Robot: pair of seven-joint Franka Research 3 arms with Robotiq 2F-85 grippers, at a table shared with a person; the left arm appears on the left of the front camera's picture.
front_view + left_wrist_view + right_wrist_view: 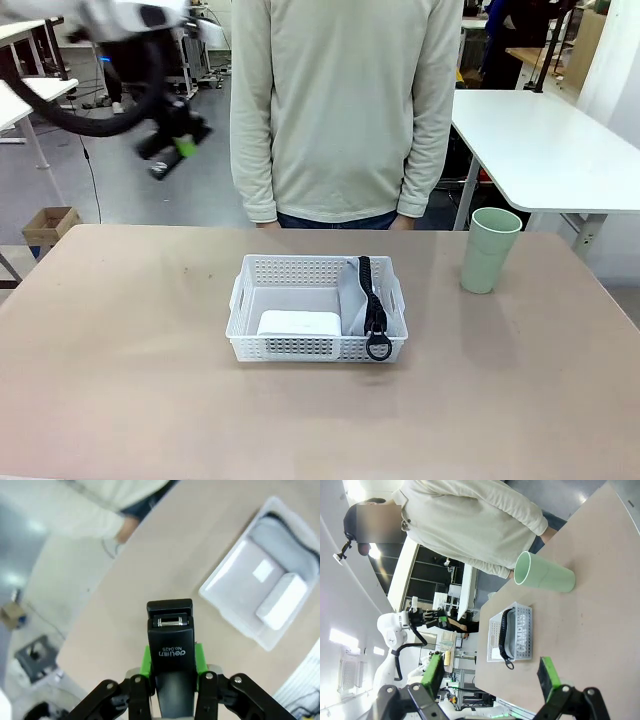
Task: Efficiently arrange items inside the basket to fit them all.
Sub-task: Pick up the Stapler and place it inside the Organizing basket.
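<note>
The wide tan counter (pixel 120 380) carries the work, and a person (pixel 345 110) in a pale sweater stands at its far edge, arms down. At the centre sits the white lattice basket (pixel 300 262). The grey pouch (pixel 354 300) is stood on edge along its right wall, and its black strap (pixel 373 310) drapes over the near rim. The green cup (pixel 490 250) stands upright on the counter to the right, well apart from the basket. The white block (pixel 300 323) lies flat against the near wall, just beside the pouch.

The left claw (pixel 172 145) hangs high at the far left, clenched on the black stapler (pixel 171 645), whose nose juts past the green pads. The right claw (pixel 491 674) is released and empty, looking across at the cup.

The step in hand looks to be delivering the stapler. Next it needs carrying over the basket and lowering into the bare floor on the far side of the block, set tight so the cup can fit afterward.
</note>
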